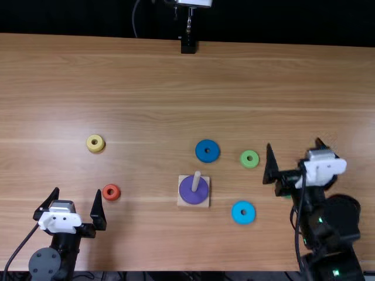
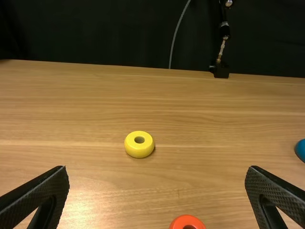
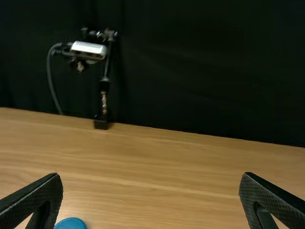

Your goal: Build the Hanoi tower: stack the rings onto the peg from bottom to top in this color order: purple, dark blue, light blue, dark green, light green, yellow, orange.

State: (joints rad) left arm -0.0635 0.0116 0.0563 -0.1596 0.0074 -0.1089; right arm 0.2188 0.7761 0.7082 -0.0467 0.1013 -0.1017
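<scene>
In the top view my left gripper [image 1: 78, 205] is open at the lower left, near the orange-red ring [image 1: 111, 192]; the yellow ring [image 1: 95, 143] lies farther back. The purple ring [image 1: 188, 192] is around the peg [image 1: 196, 180] on its square base [image 1: 182, 200]. Loose on the table are the dark blue ring [image 1: 207, 151], light blue ring [image 1: 243, 212] and light green ring [image 1: 249, 158]. A dark green ring [image 1: 287, 196] is mostly hidden under my right gripper [image 1: 294, 153], which is open. The left wrist view has my left gripper [image 2: 157, 174] and the yellow ring [image 2: 139, 144]; the right wrist view, my right gripper [image 3: 151, 179].
A camera stand [image 1: 188, 44] is at the far edge of the wooden table [image 1: 146, 88], with a dark curtain behind it. The right arm leans over the table's right side, its gripper beyond the dark green ring.
</scene>
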